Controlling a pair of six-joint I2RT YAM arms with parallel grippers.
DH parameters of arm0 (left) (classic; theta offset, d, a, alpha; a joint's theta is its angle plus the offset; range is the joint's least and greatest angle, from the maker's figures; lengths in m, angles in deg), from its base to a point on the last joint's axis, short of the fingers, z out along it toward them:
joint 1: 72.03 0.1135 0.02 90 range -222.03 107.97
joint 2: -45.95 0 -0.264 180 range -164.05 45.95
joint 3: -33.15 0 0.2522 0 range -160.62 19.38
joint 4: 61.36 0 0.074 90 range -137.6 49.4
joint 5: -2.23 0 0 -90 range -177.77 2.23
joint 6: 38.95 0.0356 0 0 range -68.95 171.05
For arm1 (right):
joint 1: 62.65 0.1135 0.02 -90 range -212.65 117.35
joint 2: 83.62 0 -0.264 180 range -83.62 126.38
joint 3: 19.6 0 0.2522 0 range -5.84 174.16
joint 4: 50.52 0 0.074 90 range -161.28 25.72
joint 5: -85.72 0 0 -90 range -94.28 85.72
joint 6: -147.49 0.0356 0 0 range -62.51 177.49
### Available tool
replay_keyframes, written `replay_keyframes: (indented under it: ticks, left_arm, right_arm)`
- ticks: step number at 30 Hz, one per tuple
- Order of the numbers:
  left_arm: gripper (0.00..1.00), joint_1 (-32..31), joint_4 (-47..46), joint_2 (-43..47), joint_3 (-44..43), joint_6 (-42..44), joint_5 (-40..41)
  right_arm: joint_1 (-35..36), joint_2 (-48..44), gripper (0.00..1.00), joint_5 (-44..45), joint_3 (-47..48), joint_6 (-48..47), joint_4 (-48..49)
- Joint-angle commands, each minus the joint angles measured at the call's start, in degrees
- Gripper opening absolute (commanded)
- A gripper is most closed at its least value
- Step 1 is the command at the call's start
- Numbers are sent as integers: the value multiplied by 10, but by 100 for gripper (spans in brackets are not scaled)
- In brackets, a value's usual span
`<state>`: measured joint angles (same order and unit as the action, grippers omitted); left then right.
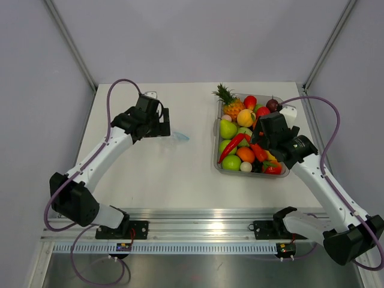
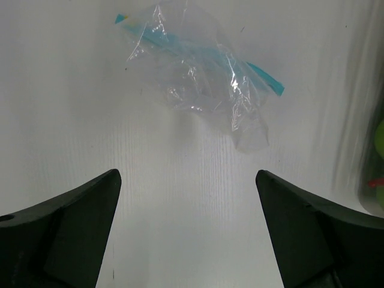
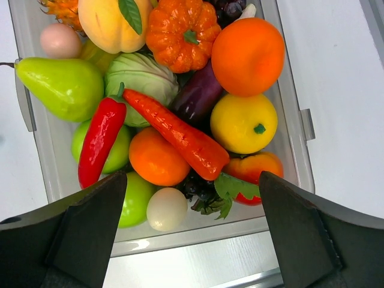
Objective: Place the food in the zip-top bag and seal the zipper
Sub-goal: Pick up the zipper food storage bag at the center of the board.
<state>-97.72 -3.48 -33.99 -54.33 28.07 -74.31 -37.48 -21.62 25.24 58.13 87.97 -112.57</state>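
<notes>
Ahead of the spread left jaws lies the zip-top bag [image 2: 198, 78].

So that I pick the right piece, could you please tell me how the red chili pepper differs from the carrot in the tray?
The red chili pepper is glossy deep red; the carrot is orange-red and ridged. The chili has a short green stem; the carrot a bare top end. The chili lies along the tray's side wall; the carrot crosses its middle. Both are long and rest on other produce.
</notes>
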Motion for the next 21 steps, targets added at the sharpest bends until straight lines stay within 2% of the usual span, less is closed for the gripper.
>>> replay_keyframes:
  ticks: [1, 11, 12, 14, 21]
  left_arm:
    - [99, -15, 8, -29, -49, -15, 24]
    - [93, -62, 45, -90, -107, -110, 101]
    - [85, -66, 43, -95, -109, -114, 108]
    - [79, -74, 40, -119, -119, -128, 111]
    - [79, -79, 36, -180, -137, -167, 165]
  right_arm:
    - [0, -3, 99, 18, 13, 11, 10]
    - [1, -8, 100, -13, 12, 5, 19]
    - [1, -9, 99, -23, 11, 5, 20]
    - [1, -15, 100, -37, 10, 2, 21]
    - [1, -60, 99, -78, -14, -5, 31]
